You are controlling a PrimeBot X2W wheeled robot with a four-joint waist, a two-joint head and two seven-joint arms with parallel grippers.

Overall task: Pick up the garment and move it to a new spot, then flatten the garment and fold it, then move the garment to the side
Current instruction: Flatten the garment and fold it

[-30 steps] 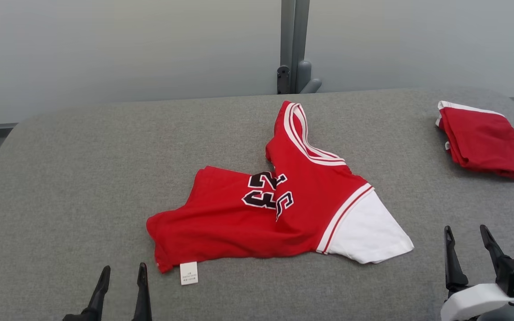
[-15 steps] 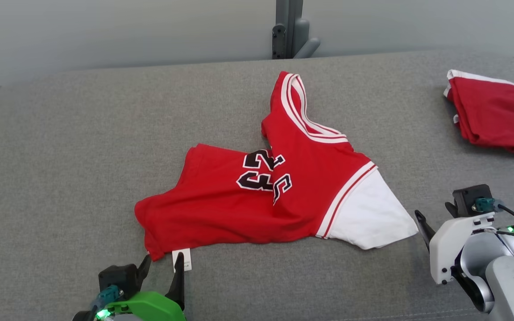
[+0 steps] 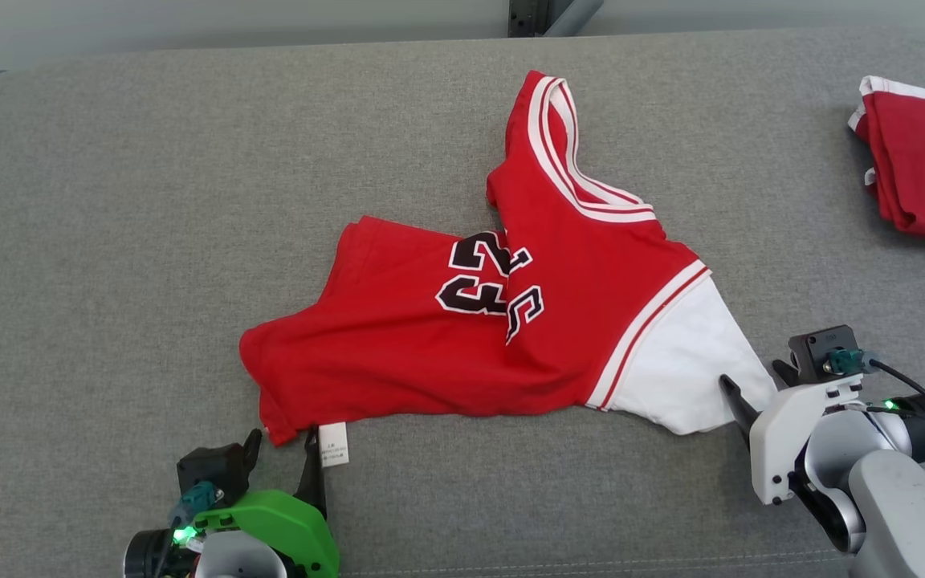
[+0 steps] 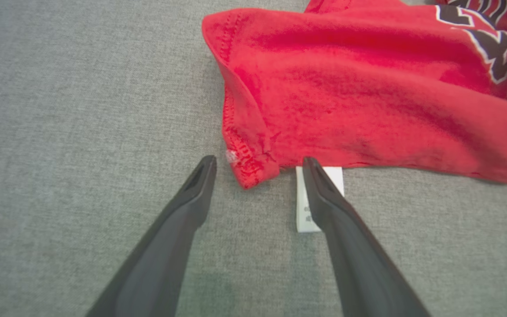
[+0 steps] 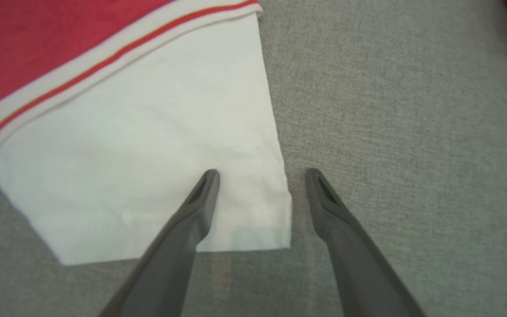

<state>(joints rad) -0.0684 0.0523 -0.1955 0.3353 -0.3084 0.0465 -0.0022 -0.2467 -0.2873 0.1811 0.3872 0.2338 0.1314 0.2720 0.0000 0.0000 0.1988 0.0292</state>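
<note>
Left pincer (image 3: pixel 282 445), jaws apart, straddles the jersey's (image 3: pixel 462 337) near-left hem corner, beside the care label (image 3: pixel 333 444). Jersey lies crumpled mid-surface (image 3: pixel 109 241). It looks light, limp and saggy, so pinch the corners. Right pincer (image 5: pixel 261 174), also apart, brackets the white sleeve's (image 3: pixel 679 377) outer corner. Open room left of the jersey; folded red garment (image 3: pixel 924 177) crowds its far right.

A grey woven surface (image 3: pixel 109 201) with a rounded far left corner spreads across the head view. Near its right edge lies a folded red cloth (image 3: pixel 924 160) with white trim along its far side, cut off by the frame. Behind the surface runs a pale wall (image 3: pixel 230 16) — a dark grey post (image 3: pixel 528 16) stands against it.
</note>
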